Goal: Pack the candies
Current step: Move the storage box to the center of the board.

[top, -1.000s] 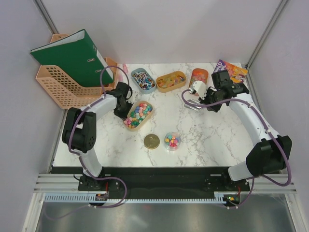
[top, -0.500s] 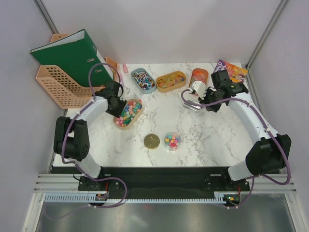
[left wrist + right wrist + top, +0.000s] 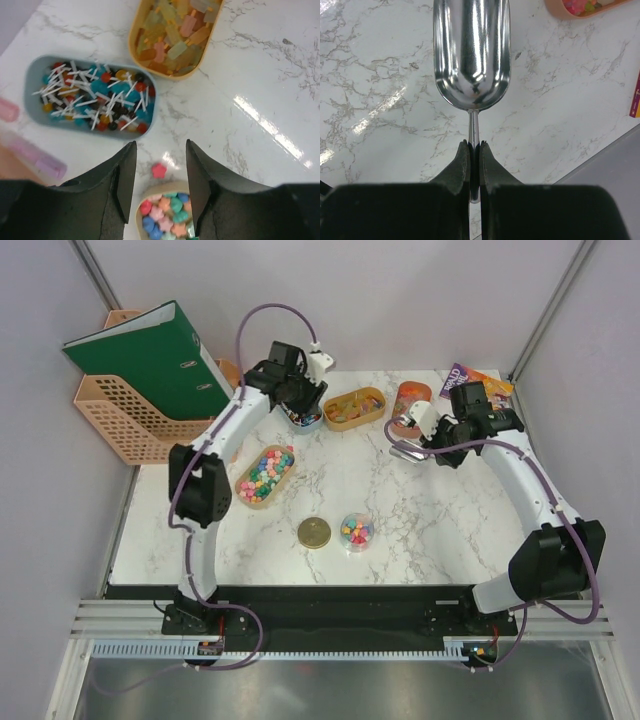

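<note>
Mixed-colour candies fill a tan oval tray at the left of the marble table, and more sit in a small clear cup near the front. My left gripper is raised at the back over the blue-grey tray; in the left wrist view it stands open and empty. Below it are the tan tray's end and one red star candy loose on the table. My right gripper is shut on the handle of an empty silver scoop, held above the table at the right.
A round gold lid lies beside the cup. At the back stand an orange tray of gummies and a small orange tray. A purple packet lies back right. A green binder rests on a peach file rack at the left.
The tan tray slid left. My left gripper then opened, let it go and swung up to the back over the blue-grey tray. The right gripper with the scoop shifted slightly.
</note>
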`<state>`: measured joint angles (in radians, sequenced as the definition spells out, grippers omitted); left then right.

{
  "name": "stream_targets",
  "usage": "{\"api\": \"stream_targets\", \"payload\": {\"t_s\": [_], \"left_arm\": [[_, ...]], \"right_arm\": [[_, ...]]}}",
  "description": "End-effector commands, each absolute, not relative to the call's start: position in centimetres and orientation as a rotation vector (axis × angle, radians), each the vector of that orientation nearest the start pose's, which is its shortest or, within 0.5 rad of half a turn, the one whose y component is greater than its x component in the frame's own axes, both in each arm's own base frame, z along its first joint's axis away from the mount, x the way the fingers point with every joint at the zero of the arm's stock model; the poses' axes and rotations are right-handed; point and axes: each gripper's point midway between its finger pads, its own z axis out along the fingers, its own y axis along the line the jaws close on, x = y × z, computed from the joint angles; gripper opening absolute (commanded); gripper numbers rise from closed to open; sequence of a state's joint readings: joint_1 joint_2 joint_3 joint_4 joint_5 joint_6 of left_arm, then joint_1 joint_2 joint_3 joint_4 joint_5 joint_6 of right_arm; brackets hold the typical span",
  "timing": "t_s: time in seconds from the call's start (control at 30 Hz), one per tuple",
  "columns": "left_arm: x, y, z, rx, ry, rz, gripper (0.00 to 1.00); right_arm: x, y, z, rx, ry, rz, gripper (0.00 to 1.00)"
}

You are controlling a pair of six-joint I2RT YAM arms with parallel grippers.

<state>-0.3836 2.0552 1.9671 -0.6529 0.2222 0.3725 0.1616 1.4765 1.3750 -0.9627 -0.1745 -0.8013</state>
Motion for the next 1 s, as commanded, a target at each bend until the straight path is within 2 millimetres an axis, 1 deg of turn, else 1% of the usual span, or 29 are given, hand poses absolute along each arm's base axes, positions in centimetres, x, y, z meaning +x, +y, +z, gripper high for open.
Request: {"api": "stream_targets", "payload": {"t_s": [0.0, 0.03, 0.07, 0.1, 0.13, 0.17, 0.2, 0.27, 0.3, 0.37, 0.4, 0.5, 0.6, 0.73, 0.87, 0.97], "left_arm": [[50.4, -26.4, 16.0, 1.134, 2.075, -0.317, 0.51], [50.8, -27.2, 15.5, 1.154, 2.064, -0.305, 0.51], [51.9, -27.9, 15.2, 1.153, 2.049, -0.293, 0.51], [52.4, -28.3, 14.7, 1.151, 2.052, -0.286, 0.51], [52.8, -28.7, 14.6, 1.139, 2.050, -0.288, 0.52], [53.3, -29.4, 15.5, 1.132, 2.018, -0.305, 0.52], [53.5, -29.7, 14.4, 1.137, 2.030, -0.316, 0.52], [54.0, -30.8, 14.0, 1.146, 2.012, -0.321, 0.52], [54.2, -30.9, 13.8, 1.146, 2.012, -0.321, 0.52], [54.2, -31.6, 13.6, 1.153, 2.000, -0.329, 0.53], [54.1, -32.0, 12.8, 1.166, 2.003, -0.333, 0.54], [54.1, -32.6, 11.7, 1.179, 2.007, -0.335, 0.55], [53.7, -33.4, 9.7, 1.210, 2.022, -0.345, 0.56], [53.8, -34.1, 8.5, 1.228, 2.021, -0.346, 0.56], [54.5, -34.5, 8.2, 1.220, 2.001, -0.327, 0.58], [55.1, -34.7, 8.4, 1.211, 1.981, -0.311, 0.59]], "right_arm": [[34.4, 4.7, 19.7, -1.202, 2.240, -0.037, 0.00], [34.3, 4.6, 19.6, -1.200, 2.242, -0.033, 0.00], [34.2, 4.4, 19.5, -1.193, 2.247, -0.035, 0.00], [34.1, 4.0, 19.6, -1.179, 2.251, -0.038, 0.00], [33.9, 3.9, 19.4, -1.174, 2.258, -0.035, 0.00], [33.8, 3.7, 19.3, -1.168, 2.261, -0.032, 0.00], [33.6, 3.5, 19.2, -1.162, 2.267, -0.031, 0.00], [33.2, 3.2, 19.0, -1.152, 2.277, -0.030, 0.00], [33.1, 3.1, 18.9, -1.149, 2.280, -0.031, 0.00], [33.0, 3.0, 18.8, -1.150, 2.282, -0.031, 0.00], [33.0, 2.8, 18.8, -1.146, 2.284, -0.035, 0.00], [33.0, 2.5, 18.9, -1.141, 2.289, -0.036, 0.00], [33.1, 2.3, 19.0, -1.134, 2.290, -0.041, 0.00], [32.9, 2.2, 18.9, -1.131, 2.300, -0.040, 0.00], [32.7, 1.9, 18.8, -1.127, 2.308, -0.043, 0.00], [32.7, 1.9, 18.8, -1.117, 2.315, -0.038, 0.00]]}}
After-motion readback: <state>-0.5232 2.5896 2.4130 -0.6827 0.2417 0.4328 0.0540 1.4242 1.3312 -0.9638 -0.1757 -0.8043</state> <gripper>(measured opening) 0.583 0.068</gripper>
